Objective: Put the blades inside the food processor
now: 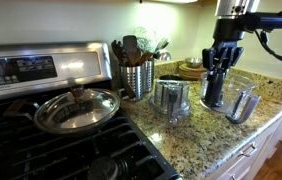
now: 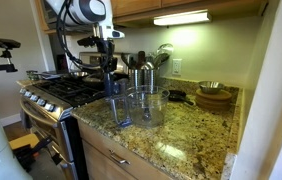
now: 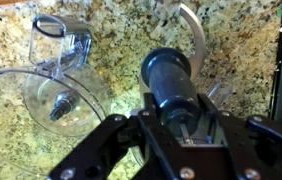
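Home kitchen, speckled granite counter (image 1: 271,95) beside a black gas stove (image 1: 41,140): the gripper (image 1: 221,62) is clamping its fingers narrowly around the dark hub of the blades (image 3: 171,75). It is holding them upright, long axis vertical, far end pointing down at the stone. In the wrist view one curved blade is sweeping toward 1 o'clock, and the clear food processor bowl (image 3: 51,100) is sitting apart at 9 o'clock.

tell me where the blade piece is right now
In the wrist view the blade piece is directly below the gripper, over the granite counter, with the clear bowl beside it toward the picture's left edge.
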Tool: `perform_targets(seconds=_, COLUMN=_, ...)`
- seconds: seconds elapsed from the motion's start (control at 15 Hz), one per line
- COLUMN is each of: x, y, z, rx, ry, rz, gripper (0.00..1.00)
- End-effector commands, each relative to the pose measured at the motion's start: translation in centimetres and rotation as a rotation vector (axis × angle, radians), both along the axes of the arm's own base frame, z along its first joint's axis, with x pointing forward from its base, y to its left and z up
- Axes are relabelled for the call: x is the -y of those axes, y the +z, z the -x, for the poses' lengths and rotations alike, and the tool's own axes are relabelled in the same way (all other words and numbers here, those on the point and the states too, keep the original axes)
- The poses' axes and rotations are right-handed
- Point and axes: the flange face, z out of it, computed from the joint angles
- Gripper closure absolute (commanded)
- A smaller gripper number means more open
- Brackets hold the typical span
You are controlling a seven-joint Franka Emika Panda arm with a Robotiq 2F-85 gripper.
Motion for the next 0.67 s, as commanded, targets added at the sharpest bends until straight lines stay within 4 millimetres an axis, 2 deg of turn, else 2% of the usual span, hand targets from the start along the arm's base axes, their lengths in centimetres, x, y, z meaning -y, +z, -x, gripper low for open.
perform_targets(seconds=0.0, x=1.8, y=3.8, z=0.0, rx=0.025, ry=-0.019, rz=0.006, gripper=0.80)
perform_targets(seconds=0.2, x=4.2, y=5.9, z=-1.5, rx=0.044, ry=-0.060, rz=-0.011, gripper=0.80)
perform_targets(seconds=0.6, x=11.0, y=8.6, z=-5.0, rx=0.073, ry=-0.162, rz=-0.038, gripper=0.80)
